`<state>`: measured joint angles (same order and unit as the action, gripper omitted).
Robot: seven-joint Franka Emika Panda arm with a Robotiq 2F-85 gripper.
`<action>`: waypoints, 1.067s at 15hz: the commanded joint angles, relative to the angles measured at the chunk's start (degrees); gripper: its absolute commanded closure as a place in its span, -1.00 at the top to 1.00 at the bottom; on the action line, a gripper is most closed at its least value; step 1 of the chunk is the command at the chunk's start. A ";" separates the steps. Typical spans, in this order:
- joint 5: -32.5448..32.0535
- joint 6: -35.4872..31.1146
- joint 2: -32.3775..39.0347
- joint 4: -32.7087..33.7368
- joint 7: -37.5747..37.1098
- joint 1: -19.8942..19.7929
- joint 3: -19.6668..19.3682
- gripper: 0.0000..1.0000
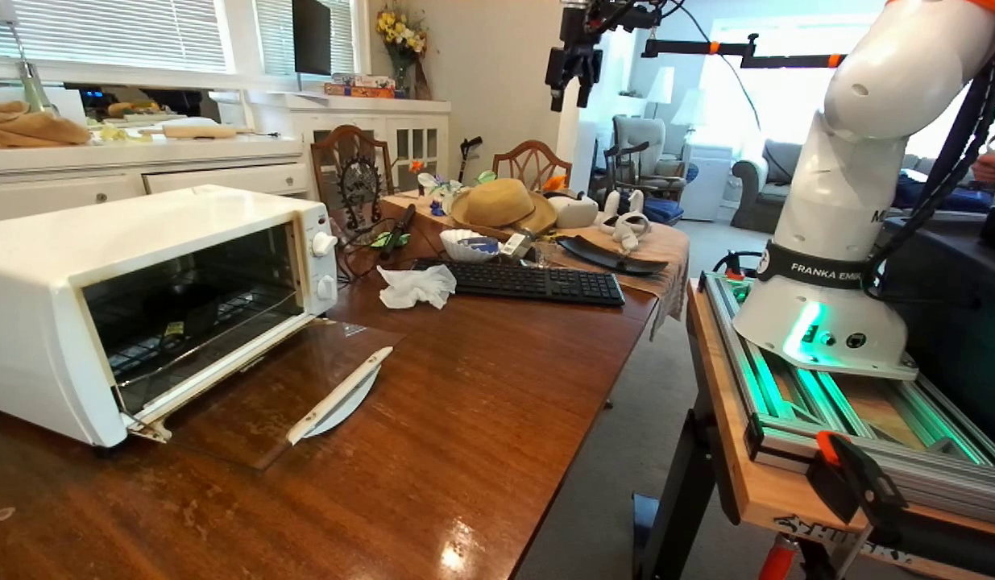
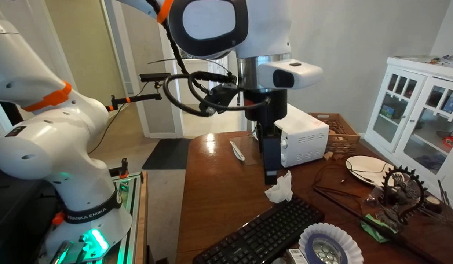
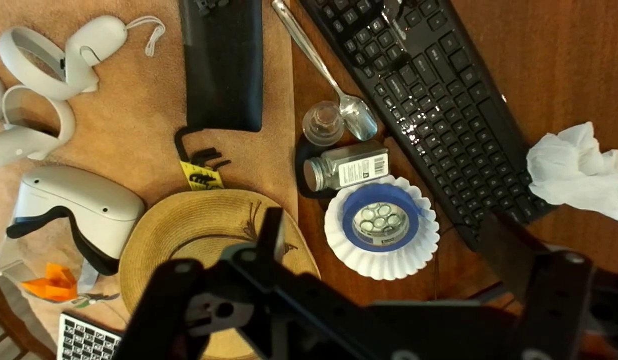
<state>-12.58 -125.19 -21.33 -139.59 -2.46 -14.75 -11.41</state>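
My gripper (image 3: 386,227) hangs above the table with its fingers wide apart and nothing between them, as the wrist view shows. Below the gap lies a white fluted bowl (image 3: 381,267) holding a roll of blue tape (image 3: 355,220); clear round pieces show through the roll's centre. Beside the bowl are a labelled glass jar (image 3: 361,167), a small clear cup (image 3: 321,122) and a spoon (image 3: 358,117). A black keyboard (image 3: 439,100) runs past them toward a crumpled white tissue (image 3: 579,170). In both exterior views the gripper (image 1: 570,98) stays well above everything, touching nothing.
A white toaster oven (image 1: 159,221) stands on the wooden table, its glass door lowered and the door handle (image 1: 344,395) jutting forward. Near the gripper lie a straw hat (image 3: 203,205), a white headset (image 3: 83,192), controllers (image 3: 31,65) and a black tray (image 3: 223,70). A spiky dark ornament (image 2: 419,190) stands upright.
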 commanded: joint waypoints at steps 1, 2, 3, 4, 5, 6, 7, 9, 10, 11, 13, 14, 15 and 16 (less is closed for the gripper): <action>-2.39 -6.20 5.36 -2.34 -0.67 -1.69 -0.96 1.00; -2.18 -7.40 7.36 -2.24 0.38 -1.90 -1.72 1.00; -2.07 -8.73 9.39 -2.24 1.33 -2.29 -2.55 1.00; -1.49 -9.79 11.83 -1.70 2.97 -2.49 -3.58 1.00; -0.49 -10.53 14.63 -0.67 5.17 -2.62 -4.76 1.00; 0.68 -11.05 17.29 0.32 7.52 -2.65 -5.84 1.00; 1.49 -11.62 20.44 1.72 9.14 -3.03 -6.85 1.00; 4.79 -11.02 26.13 4.71 12.77 -3.72 -8.32 1.00; 6.04 -10.60 28.43 6.05 13.73 -4.17 -8.54 1.00; 7.42 -10.20 30.25 7.12 14.69 -4.64 -8.56 1.00; 9.32 -10.49 33.61 8.52 15.77 -5.33 -7.85 1.00; 10.10 -10.57 35.46 9.40 15.31 -5.48 -7.47 1.00; 10.17 -11.23 37.01 9.81 13.47 -5.39 -7.32 1.00; 8.26 -10.70 33.08 7.52 13.91 -5.24 -7.76 1.00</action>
<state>-4.13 -135.99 11.90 -132.07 11.57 -19.51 -19.63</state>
